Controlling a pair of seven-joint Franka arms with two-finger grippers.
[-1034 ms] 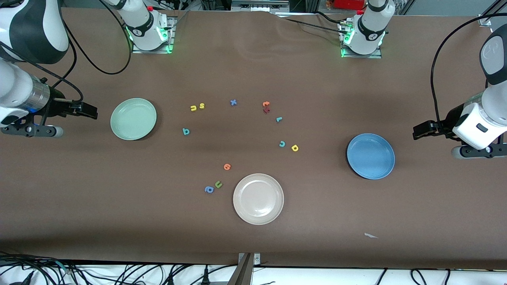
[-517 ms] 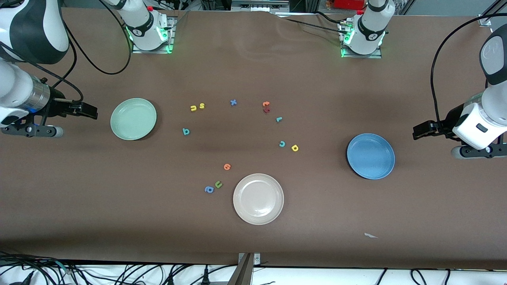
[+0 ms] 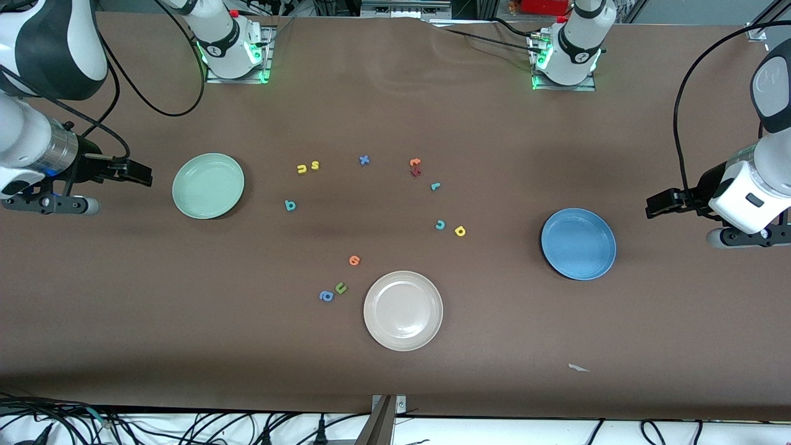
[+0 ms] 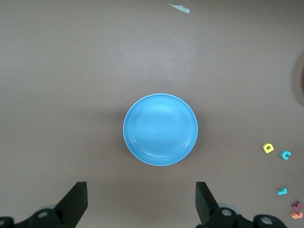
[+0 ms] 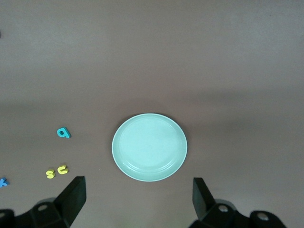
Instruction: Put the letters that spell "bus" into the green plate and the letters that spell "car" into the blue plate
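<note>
**Plates empty, nothing lifted yet**

Both plates sit at the ends of the spread so that each arm has its own drop spot. The green plate (image 3: 208, 185) lies in the middle band of the front view toward the right arm's end, and the blue plate (image 3: 578, 243) lies slightly lower toward the left arm's end.

Your right gripper (image 3: 148, 175) hangs beside the green plate at the frame's edge, with its fingers spread wide and nothing between them. Your left gripper (image 3: 649, 206) hangs beside the blue plate in the same state.

The yellow "u" (image 3: 301, 169) and yellow "s" (image 3: 315, 165) lie side by side in the upper middle, with the teal "b" (image 3: 290, 205) just below them. All three are closest to the green plate, so I judge them the right arm's work.

The teal "r" (image 3: 435, 186), teal "c" (image 3: 440, 225) and yellow "a" (image 3: 460, 231) cluster nearer the blue plate.

Mind the decoys at lower centre by the cream plate (image 3: 403, 310): a green "u" (image 3: 340, 287) and a blue "a" (image 3: 326, 296).
</note>
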